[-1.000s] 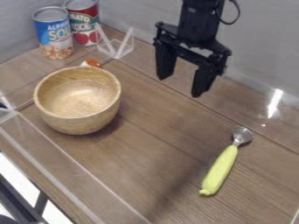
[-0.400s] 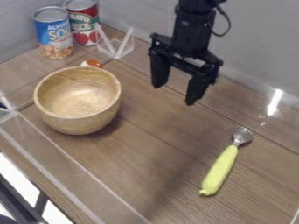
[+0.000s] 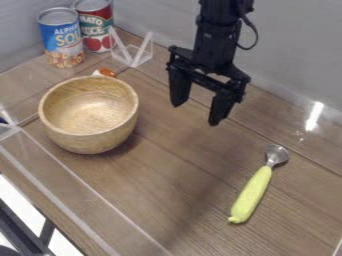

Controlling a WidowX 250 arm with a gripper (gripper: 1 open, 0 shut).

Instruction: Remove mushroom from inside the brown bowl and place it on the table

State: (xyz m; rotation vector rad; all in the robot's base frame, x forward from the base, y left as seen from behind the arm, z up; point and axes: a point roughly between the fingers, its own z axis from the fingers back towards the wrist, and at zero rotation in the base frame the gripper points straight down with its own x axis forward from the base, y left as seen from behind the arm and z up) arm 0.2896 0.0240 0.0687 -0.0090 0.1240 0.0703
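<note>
The brown bowl (image 3: 88,113) stands at the left of the table (image 3: 174,180), and its inside looks empty. A small orange and white lump, the mushroom (image 3: 102,72), lies on the table just behind the bowl's far rim, near the cans. My gripper (image 3: 198,104) hangs open over the table to the right of the bowl, fingers pointing down with nothing between them. It is apart from both the bowl and the mushroom.
Two labelled soup cans (image 3: 60,36) (image 3: 94,24) stand at the back left corner. A white wire piece (image 3: 134,50) leans beside them. A yellow-handled spoon (image 3: 254,190) lies at the front right. Clear plastic edging (image 3: 54,200) runs along the table's front.
The gripper has moved left toward the bowl, staying open. The bowl, mushroom and spoon have not moved.
</note>
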